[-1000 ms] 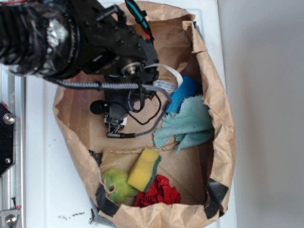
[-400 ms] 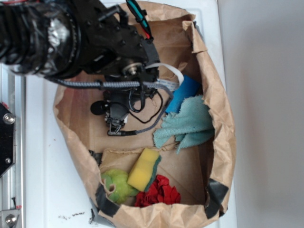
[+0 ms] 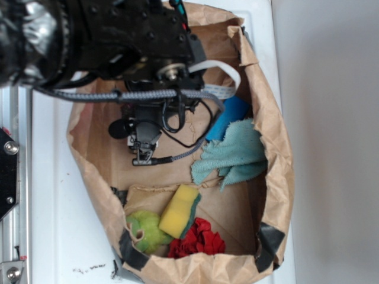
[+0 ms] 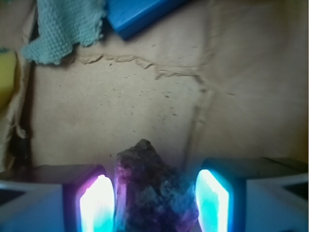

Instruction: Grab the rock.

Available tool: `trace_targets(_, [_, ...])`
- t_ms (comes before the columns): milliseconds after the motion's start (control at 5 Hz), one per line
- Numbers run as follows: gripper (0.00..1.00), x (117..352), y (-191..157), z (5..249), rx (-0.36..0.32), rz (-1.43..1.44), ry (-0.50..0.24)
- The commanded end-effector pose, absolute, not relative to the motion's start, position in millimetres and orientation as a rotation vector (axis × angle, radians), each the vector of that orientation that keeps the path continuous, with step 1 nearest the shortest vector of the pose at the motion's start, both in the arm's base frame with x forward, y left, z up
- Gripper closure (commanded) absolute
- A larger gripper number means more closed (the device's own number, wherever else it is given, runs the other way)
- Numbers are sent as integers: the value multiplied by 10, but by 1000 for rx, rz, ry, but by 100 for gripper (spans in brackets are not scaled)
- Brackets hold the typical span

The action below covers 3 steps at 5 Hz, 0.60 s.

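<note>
Since a second ago your arm has shifted up-frame and slightly left over the paper bag; nothing else in the bag has moved.

Exterior view: the arm's black bulk hides most of the bag's upper half. Gripper shows only as a dark tip amid cables, and you cannot read its jaws from here. The rock is not visible in this view at all. A dark rounded shape beside the wrist is too murky to identify.

Wrist view: the rock is held above the brown paper floor between the two glowing pads, its lower part cut off by the frame edge. Left pad looks to be touching it; right pad touches it too. Jaws are clamped on the rock. Gripper straddles it squarely.

Far end of the wrist view: teal cloth and blue block, both cropped at the top. Yellow sponge is a sliver at the left edge.

Exterior, lower bag: sponge, green ball, red cloth clustered together, well apart from the gripper.
</note>
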<state>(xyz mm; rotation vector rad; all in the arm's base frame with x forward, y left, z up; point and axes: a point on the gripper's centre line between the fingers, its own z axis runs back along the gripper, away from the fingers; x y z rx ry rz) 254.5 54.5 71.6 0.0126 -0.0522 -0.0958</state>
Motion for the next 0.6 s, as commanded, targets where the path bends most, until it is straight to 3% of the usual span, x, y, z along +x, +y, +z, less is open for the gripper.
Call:
trace_targets(0, [100,2646,416,1378,70,0,-160])
trace_targets(400, [100,2687,104,1545,119,62,-188])
